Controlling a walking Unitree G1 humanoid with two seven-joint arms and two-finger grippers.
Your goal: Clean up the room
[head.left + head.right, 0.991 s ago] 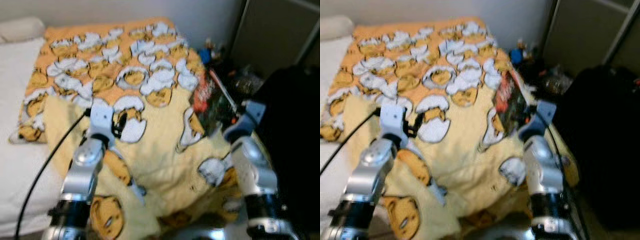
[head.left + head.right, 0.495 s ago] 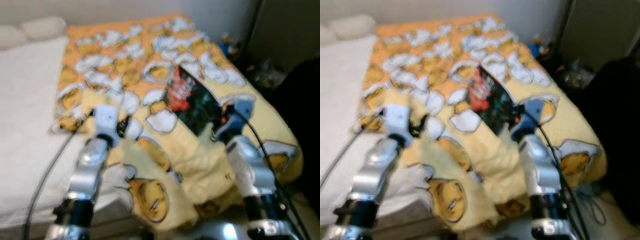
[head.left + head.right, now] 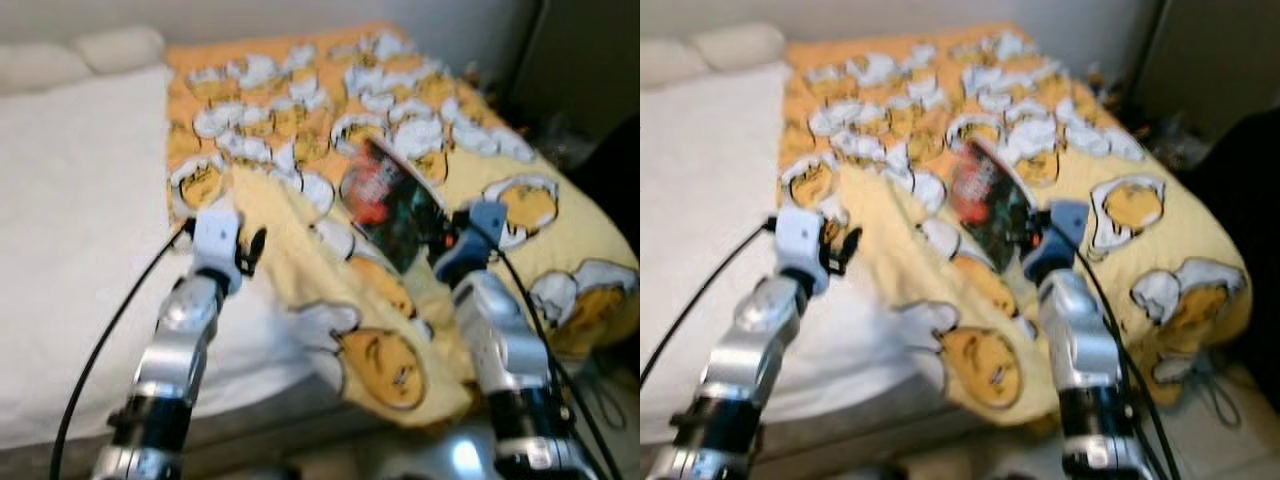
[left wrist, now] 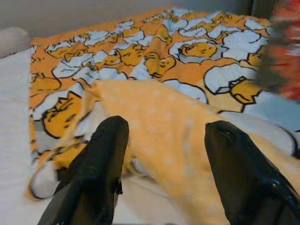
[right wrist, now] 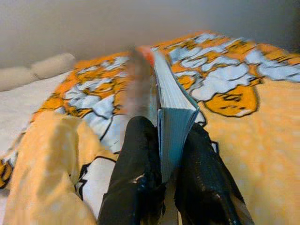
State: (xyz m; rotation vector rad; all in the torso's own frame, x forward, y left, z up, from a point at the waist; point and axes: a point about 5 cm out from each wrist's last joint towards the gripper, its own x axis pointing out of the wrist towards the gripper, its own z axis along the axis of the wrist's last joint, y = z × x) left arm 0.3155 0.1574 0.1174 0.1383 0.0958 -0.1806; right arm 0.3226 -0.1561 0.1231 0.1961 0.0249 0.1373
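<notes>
A book (image 3: 390, 200) with a dark red and green cover is held up over the bed, and my right gripper (image 5: 165, 154) is shut on its lower edge; its white page block (image 5: 174, 105) stands between the fingers. An orange and yellow blanket (image 3: 420, 130) printed with egg-yolk cartoon figures covers the right half of the bed, with a folded-over flap (image 4: 154, 112) near the middle. My left gripper (image 4: 164, 154) is open and hangs just above that flap at the blanket's left border, with nothing between its fingers.
The bed's left half is a bare white sheet (image 3: 80, 200) with pillows (image 3: 110, 50) against the wall. Dark furniture (image 3: 620, 170) and small clutter stand right of the bed. A black cable (image 3: 100, 350) runs along my left arm. The blanket droops over the bed's front edge (image 3: 400, 380).
The whole view has shifted, so the camera moved and the bed now sits further right. My right gripper still holds the book. The blanket's front part now hangs flatter over the bed's edge.
</notes>
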